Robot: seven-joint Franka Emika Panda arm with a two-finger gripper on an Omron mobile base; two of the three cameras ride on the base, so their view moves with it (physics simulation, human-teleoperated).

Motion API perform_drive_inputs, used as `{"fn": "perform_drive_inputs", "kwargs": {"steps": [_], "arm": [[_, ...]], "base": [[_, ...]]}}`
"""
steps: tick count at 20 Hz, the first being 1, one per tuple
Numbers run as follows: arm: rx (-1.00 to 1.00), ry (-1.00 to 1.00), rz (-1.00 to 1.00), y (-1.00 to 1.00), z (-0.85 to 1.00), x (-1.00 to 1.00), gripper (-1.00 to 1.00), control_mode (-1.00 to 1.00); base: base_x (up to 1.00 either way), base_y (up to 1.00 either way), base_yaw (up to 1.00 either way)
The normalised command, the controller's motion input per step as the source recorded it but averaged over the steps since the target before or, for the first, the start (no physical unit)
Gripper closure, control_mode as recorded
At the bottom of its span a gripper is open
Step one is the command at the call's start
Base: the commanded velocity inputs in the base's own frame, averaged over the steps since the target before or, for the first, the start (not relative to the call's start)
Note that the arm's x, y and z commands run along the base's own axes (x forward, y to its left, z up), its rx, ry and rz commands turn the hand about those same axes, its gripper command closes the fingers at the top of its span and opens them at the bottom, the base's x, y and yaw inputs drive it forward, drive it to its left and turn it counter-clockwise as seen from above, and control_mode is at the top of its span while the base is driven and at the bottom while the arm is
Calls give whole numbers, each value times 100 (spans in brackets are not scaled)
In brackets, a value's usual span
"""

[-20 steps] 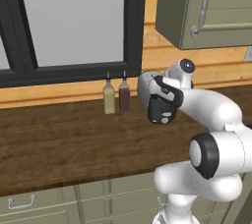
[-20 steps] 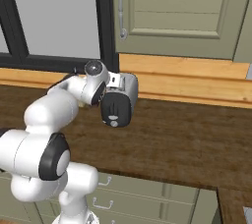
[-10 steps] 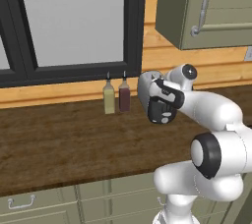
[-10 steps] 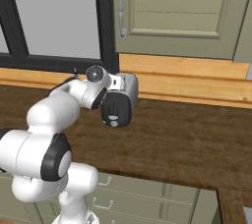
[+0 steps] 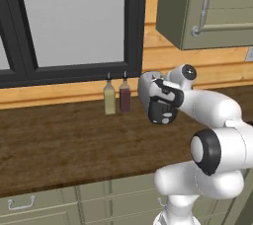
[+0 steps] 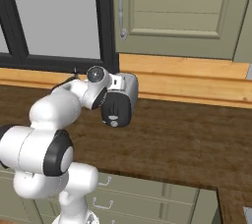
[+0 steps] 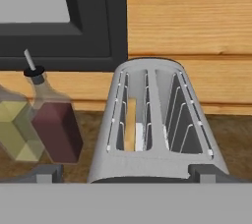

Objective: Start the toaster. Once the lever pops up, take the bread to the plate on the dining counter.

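Observation:
A silver two-slot toaster point(image 7: 157, 134) stands on the wooden counter under the window, also seen as a silver box point(image 5: 145, 88) point(image 6: 129, 88). The bread point(image 7: 130, 125) stands on edge deep in the left slot, a thin tan strip. My gripper point(image 7: 128, 174) hovers just above the toaster's near end, open, with one dark fingertip point(image 7: 47, 173) left of the body and the other to its right. Nothing is between them. In the base views the hand sits tight against the toaster's near end. The lever is hidden. The plate and dining counter are out of view.
Two bottles stand left of the toaster by the wall, one olive point(image 5: 109, 99) point(image 7: 15, 129) and one dark red point(image 5: 124, 96) point(image 7: 56, 127). A wall cabinet point(image 5: 207, 7) hangs above right. The drawer-fronted counter point(image 5: 59, 145) stretches left.
The wrist has sunk slightly at the toaster. The jaws have stayed open and the toaster and bottles have not moved.

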Motion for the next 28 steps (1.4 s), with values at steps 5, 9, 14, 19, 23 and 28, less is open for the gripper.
{"fn": "perform_drive_inputs", "kwargs": {"steps": [5,9,14,19,23,28], "arm": [[0,0,-1,0,0,26,-100,-100],[0,0,-1,-1,0,24,-100,-100],[0,0,-1,0,-5,15,-100,-100],[0,0,0,0,-10,13,-100,-100],[0,0,0,0,-7,7,-100,-100],[0,0,0,0,-3,8,-100,-100]], "base": [[0,0,0],[0,0,0],[0,0,0],[0,0,0],[0,0,0],[0,0,0]]}}
